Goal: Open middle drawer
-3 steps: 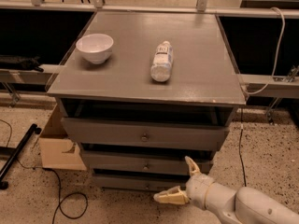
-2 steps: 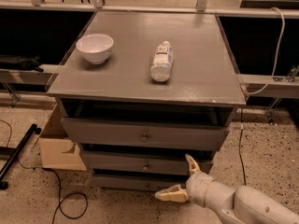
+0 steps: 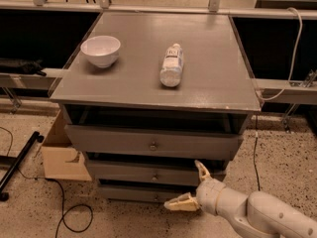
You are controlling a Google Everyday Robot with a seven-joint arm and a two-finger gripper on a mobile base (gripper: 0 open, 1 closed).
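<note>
The grey middle drawer is the second tier of the cabinet, with a small round knob at its centre. Its front sits slightly out from the cabinet. My gripper is open, low at the drawer's right part, in front of it. One tan finger points up over the drawer front. The other finger points left in front of the lowest drawer. The gripper is to the right of the knob and apart from it. The white arm enters from the lower right.
The top drawer is wider. On the cabinet top stand a white bowl and a lying plastic bottle. A cardboard box sits on the floor at the left, with black cables nearby.
The gripper has shifted very slightly; the drawers, bowl and bottle have not moved.
</note>
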